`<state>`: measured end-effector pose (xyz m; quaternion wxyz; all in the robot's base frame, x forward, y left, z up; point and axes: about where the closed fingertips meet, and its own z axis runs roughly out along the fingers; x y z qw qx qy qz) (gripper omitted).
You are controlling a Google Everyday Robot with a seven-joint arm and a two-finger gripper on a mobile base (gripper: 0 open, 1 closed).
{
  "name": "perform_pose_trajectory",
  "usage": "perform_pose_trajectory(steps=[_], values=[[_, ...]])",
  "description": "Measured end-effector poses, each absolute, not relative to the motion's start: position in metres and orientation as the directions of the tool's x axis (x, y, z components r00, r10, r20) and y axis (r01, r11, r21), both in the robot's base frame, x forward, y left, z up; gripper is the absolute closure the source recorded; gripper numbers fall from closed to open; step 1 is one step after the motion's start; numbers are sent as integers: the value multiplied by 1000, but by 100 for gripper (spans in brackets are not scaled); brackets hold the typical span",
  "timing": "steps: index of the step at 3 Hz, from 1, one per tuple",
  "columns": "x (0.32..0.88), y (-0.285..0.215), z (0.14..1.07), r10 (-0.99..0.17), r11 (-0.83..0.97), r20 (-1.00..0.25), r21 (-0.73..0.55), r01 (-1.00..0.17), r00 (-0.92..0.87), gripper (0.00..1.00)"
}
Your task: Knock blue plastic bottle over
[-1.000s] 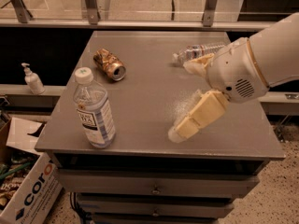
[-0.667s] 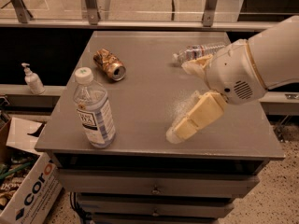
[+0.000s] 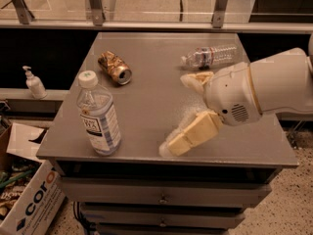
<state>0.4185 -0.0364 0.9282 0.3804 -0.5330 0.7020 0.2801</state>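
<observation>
The blue plastic bottle point(image 3: 98, 115) stands upright near the front left corner of the grey table point(image 3: 151, 102). It is clear, with a white cap and a pale blue-and-white label. My gripper point(image 3: 183, 112) hangs over the table's front right part, well to the right of the bottle and apart from it. Its two cream fingers are spread wide, one point(image 3: 188, 135) low near the front edge, the other point(image 3: 194, 79) further back. Nothing is between them.
A crushed golden can point(image 3: 114, 68) lies at the back left. A smaller clear bottle with a red-and-white label point(image 3: 210, 56) lies on its side at the back right. A white pump dispenser point(image 3: 34, 83) stands on a ledge left of the table. A cardboard box point(image 3: 27, 199) sits on the floor.
My gripper has shifted slightly left and toward the front edge. The bottle, the can and the small bottle have not moved.
</observation>
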Motion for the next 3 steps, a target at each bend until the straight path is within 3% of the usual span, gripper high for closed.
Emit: perform_pose_trajectory(steps=[3], values=[[452,61,910,-380,275,-924,-148,-950,34,0]])
